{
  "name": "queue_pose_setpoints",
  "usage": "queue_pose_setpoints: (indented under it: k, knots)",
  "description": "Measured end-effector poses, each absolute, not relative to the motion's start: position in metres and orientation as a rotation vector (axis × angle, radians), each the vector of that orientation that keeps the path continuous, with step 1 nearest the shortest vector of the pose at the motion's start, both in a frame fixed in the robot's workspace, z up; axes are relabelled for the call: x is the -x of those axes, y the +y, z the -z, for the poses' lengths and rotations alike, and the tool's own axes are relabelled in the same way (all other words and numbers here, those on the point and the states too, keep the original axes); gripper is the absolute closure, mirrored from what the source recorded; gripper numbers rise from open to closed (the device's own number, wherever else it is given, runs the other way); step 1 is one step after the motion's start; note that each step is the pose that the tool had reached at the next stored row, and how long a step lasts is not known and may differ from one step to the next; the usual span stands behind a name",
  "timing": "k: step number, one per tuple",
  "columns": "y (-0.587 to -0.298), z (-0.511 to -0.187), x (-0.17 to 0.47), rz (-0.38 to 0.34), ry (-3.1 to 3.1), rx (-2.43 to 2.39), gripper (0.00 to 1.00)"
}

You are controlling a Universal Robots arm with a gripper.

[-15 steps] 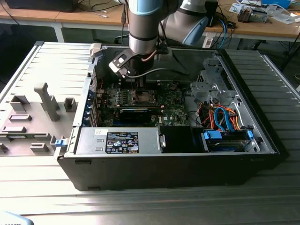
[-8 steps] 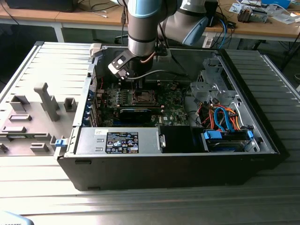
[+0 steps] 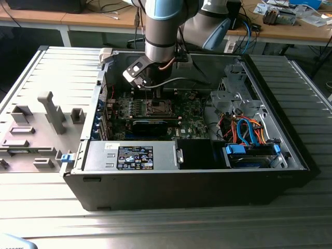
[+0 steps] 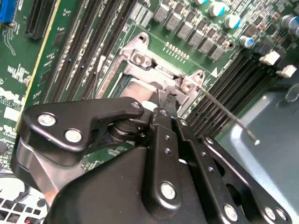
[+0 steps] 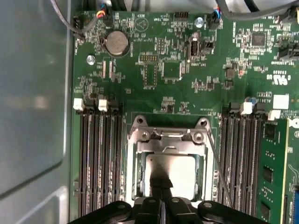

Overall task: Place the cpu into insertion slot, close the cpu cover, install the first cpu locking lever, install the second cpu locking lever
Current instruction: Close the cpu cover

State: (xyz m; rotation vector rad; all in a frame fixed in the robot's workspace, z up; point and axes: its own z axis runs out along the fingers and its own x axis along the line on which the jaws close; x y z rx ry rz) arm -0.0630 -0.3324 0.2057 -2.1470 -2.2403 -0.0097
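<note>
As I hang down into the open computer case [image 3: 181, 189] in the exterior view, my gripper [image 3: 156, 100] stands right over the insertion slot [image 3: 157, 108], in the middle of the green circuit board [image 3: 194, 122]. The case walls rise all round me. The power supply box [image 3: 132, 155] lines the near wall, and a tangle of blue and orange cables [image 3: 246, 129] fills the corner at the exterior view's right. Straight above the slot the room is open, and that is where my arm stands.

In the first wrist view my fingertips are drawn together to one dark point, with nothing that I can see between them. The gripper [image 5: 161, 179] is on or just over the cpu [image 5: 180, 170]; I cannot tell whether it touches. The cpu lies flat in the slot, its pale face showing through the window of the cpu cover [image 5: 170, 145], which lies down around it. Rows of memory slots [image 5: 100, 158] hem the socket on two opposite sides, and a grey case panel [image 5: 32, 93] lies beyond one row.

The second wrist view adds what the others do not make plain. A thin wire lever [image 4: 229, 116] slants away from the socket's corner, its end free over the grey panel. My black linkages crowd the near side, and my gripper [image 4: 168, 100] sits at the cover's edge.
</note>
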Motion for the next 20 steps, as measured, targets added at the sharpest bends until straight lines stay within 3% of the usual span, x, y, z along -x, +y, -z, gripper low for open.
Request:
queue_pose_setpoints:
  k: [20]
  knots:
    - [-0.333,-0.246,0.052,0.0,-2.229,2.137,0.89]
